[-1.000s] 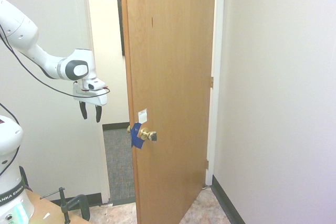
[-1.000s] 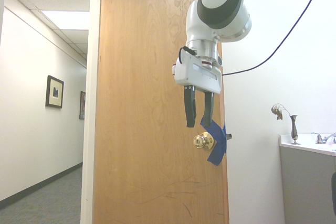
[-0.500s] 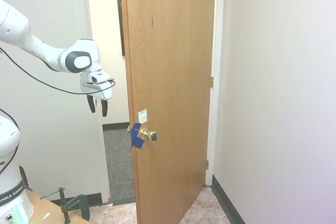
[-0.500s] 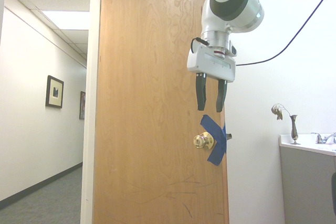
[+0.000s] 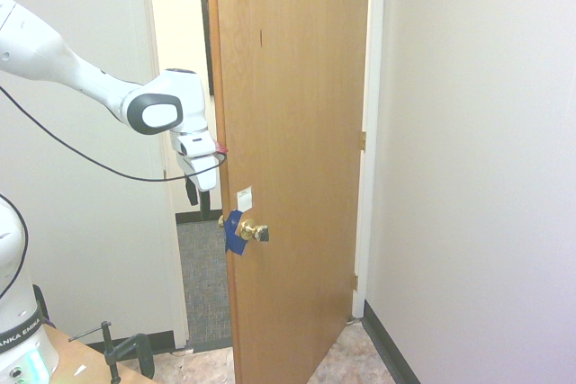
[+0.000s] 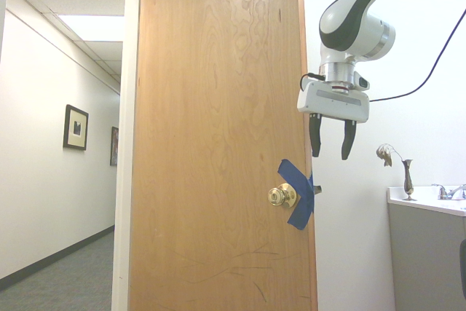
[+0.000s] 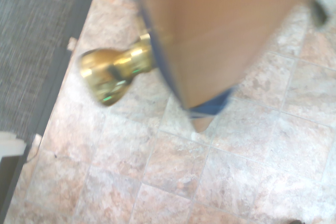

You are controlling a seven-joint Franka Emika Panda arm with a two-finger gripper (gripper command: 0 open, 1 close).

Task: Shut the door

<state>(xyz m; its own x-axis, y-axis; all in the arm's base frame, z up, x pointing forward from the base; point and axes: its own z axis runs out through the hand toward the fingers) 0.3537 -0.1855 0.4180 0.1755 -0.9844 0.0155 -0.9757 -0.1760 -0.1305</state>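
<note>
Door [image 5: 292,132]: probably heavy, rigid; push the face with the white label [image 5: 245,199], beside the knob
Knob [image 5: 250,230]: likely slippery
Gripper [image 6: 330,157]: released, empty, higher than the knob

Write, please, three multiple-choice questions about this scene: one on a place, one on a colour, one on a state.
1. Where is the small white label on the door?
A) below the knob
B) above the knob
C) beside the top hinge

2. Which colour is the tape near the knob?
A) blue
B) red
C) yellow

3. In which state is the door?
A) fully shut
B) lying on the floor
C) standing open

Right letters:
1 B: the label sits higher on the door than the brass knob.
2 A: the tape shows blue in both exterior views.
3 C: the grey carpet shows past the door's free edge, through the doorway.
</note>
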